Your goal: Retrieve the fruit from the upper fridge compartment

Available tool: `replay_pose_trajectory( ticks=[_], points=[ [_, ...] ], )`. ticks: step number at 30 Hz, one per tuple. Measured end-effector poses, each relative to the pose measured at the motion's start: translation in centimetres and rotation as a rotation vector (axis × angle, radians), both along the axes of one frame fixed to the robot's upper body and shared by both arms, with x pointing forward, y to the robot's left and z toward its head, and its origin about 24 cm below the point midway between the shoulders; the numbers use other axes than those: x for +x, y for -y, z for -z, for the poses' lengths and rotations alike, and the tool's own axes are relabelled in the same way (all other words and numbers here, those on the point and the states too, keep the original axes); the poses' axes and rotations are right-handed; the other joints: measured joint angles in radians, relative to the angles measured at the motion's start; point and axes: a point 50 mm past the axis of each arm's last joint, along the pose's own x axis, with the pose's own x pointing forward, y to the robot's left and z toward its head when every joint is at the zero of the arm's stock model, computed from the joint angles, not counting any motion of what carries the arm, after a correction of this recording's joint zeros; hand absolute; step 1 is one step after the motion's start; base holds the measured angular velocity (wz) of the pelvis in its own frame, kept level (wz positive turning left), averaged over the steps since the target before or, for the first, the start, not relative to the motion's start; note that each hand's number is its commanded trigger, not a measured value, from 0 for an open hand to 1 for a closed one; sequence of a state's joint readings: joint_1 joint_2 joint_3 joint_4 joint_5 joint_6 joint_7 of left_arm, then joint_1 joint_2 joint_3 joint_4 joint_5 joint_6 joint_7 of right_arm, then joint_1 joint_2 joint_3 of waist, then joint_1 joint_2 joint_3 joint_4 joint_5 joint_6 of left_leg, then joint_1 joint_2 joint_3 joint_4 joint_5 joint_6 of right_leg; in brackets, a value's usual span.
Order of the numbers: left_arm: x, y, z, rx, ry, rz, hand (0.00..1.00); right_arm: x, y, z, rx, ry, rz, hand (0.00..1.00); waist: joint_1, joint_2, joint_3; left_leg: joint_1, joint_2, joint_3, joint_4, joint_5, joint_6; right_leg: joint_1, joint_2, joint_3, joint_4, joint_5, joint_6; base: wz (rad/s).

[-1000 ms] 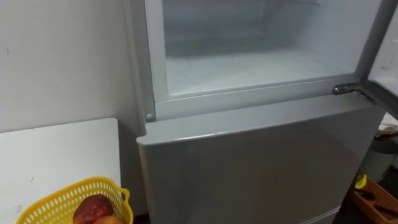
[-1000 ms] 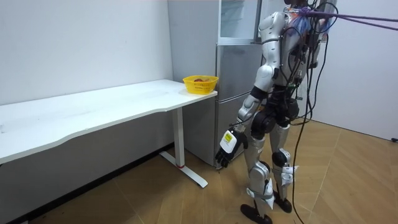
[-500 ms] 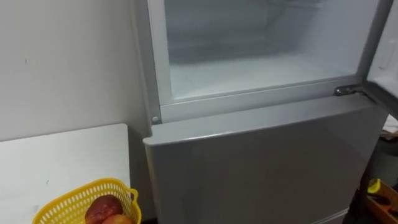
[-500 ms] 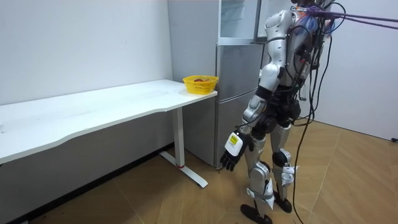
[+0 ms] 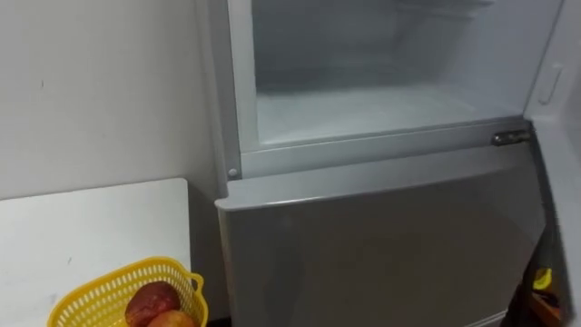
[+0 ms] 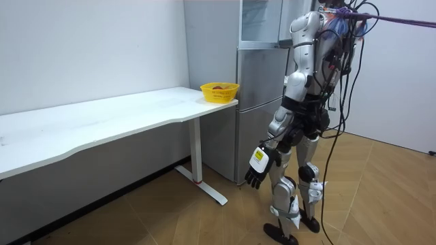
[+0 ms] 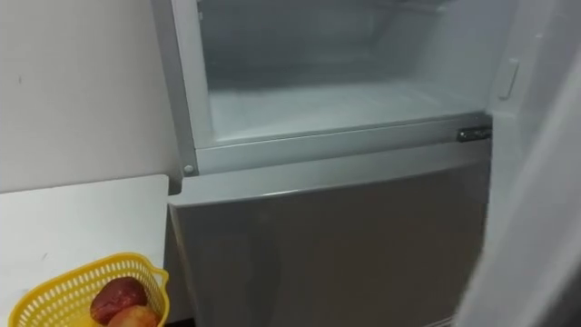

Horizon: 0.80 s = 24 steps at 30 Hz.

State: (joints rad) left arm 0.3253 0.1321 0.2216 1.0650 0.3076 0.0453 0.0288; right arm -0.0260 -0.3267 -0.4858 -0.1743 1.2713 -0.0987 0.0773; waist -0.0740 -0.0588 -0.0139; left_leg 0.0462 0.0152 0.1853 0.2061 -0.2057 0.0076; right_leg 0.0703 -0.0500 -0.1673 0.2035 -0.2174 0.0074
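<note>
Robot stands facing fridge [image 6: 255, 82]. Upper compartment [image 5: 363, 100] open, door [image 7: 536, 182] swung to the right. Fruit [image 5: 152, 302] lies in yellow basket [image 5: 86, 295] on worktop [image 5: 91, 227] corner, beside fridge. Left hand [image 6: 255, 171] hangs low, fingers loose, holding nothing.

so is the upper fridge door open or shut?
Open. The upper compartment's white interior shows, and the door stands swung out at the right, past the hinge.
</note>
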Motion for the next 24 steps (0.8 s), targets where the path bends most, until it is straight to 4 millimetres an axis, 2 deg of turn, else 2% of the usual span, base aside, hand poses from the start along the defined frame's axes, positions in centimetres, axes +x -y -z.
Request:
replay_pose_trajectory(
  ticks=[8,13,18,24],
  points=[
    [-0.1,0.1,0.0,-0.028,-0.021,0.009,0.00,0.7,-1.3,0.3,-0.157,-0.064,-0.041,0.00,0.004,-0.016,0.0000,-0.001,0.002,0.000,0.006,0.000,0.000,0.003,0.000,-0.005,0.000,0.001,-0.001,0.00],
    [-0.1,0.1,0.1,-0.048,-0.032,0.014,0.00,1.2,-2.2,0.7,-0.198,-0.090,-0.081,0.00,0.027,-0.024,0.0015,0.008,0.004,-0.001,0.009,0.000,0.000,0.019,0.000,-0.013,-0.002,0.003,-0.003,0.03],
    [-0.5,0.3,0.2,-0.065,-0.053,0.013,0.00,1.3,-2.7,0.7,-0.215,-0.081,-0.115,0.00,0.047,-0.022,0.0063,0.007,0.004,-0.009,0.015,-0.001,0.000,0.028,-0.001,-0.026,-0.008,0.003,-0.003,0.08],
    [-0.6,0.3,0.2,-0.067,-0.055,0.013,0.00,1.6,-3.2,0.6,-0.254,-0.077,-0.131,0.00,0.057,-0.018,0.0052,-0.001,0.003,-0.026,0.019,-0.001,-0.001,0.033,0.001,-0.037,-0.018,0.006,-0.003,0.08]
  ],
)
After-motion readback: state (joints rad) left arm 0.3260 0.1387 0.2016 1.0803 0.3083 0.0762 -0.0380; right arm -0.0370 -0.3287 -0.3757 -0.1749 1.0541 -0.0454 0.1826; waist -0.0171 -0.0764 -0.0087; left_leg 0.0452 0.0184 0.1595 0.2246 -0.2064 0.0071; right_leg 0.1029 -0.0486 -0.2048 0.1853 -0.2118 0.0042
